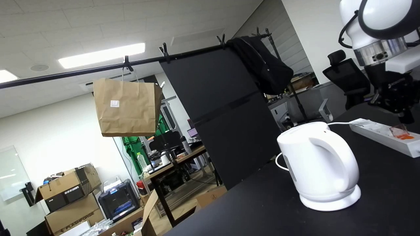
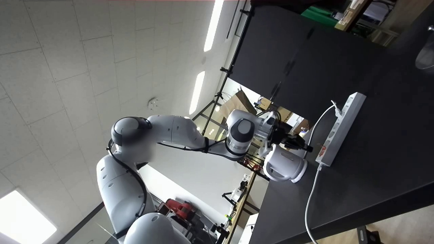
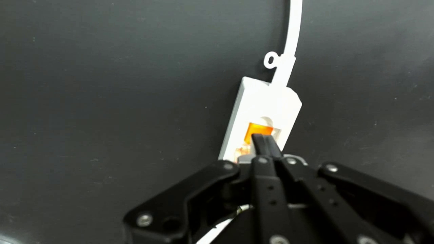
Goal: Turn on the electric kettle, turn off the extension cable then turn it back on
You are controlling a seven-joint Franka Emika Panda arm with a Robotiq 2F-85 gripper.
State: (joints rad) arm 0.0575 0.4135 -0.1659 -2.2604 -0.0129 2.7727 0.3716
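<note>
On our black bench [image 1: 249, 213] the strip [image 2: 340, 131] lies near the kettle [image 1: 318, 164], and we hold the gripper [image 3: 266, 145] pressed together near its switch [image 3: 257, 131], seemingly for the toggling step, which next wants a lined-up downward press.

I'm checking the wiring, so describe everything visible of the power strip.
The power strip lies flat on the black table: long, white, plastic-looking, with several sockets. Near one end is an orange switch, on or off unclear, with a clear flap apparently raised. A white cord leaves that end; a white plug sits toward the other. The shut gripper hovers above, apparently not touching.
</note>
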